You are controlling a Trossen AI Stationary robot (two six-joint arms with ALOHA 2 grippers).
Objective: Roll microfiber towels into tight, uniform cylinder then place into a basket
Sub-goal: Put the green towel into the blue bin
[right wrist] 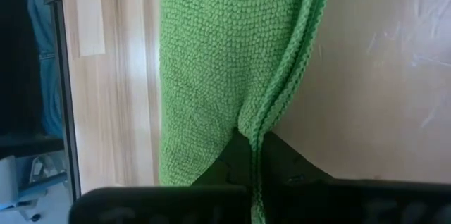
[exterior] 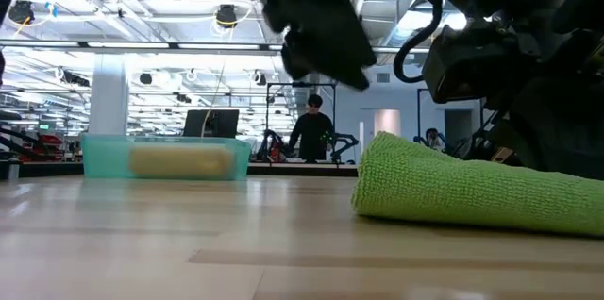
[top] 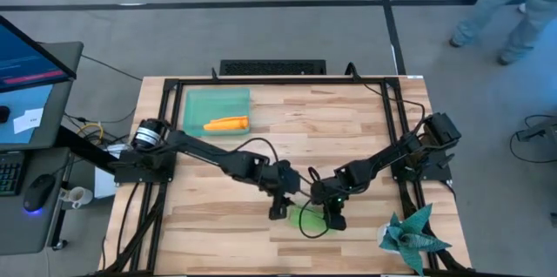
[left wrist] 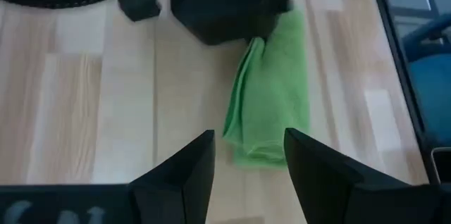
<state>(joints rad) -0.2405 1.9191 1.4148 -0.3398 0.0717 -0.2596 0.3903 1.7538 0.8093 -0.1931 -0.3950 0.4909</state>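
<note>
The lime green towel (top: pixel 307 219) lies near the table's front middle as a loosely rolled, folded bundle (left wrist: pixel 271 104), resting on the wood along its length (exterior: pixel 462 189). My right gripper (top: pixel 333 218) is shut on its right end. My left gripper (left wrist: pixel 246 157) hovers open just left of the bundle and above the table, with nothing between its fingers. The orange towel (top: pixel 226 124), rolled up, lies inside the mint-green basket (top: pixel 198 103) at the far left. My right gripper pinches a folded edge of the green towel (right wrist: pixel 263 120) between its two fingers, with more than one layer running in between them. The fingers slant down from the table's right side. The towel lies on the table, bunched and slack beyond the fingers.
A dark teal spiky cloth (top: pixel 413 238) lies at the table's near right corner. A black frame (top: pixel 287 81) runs around the tabletop. Bare wood stretches between the basket and the grippers. People show in the room beyond the table.
</note>
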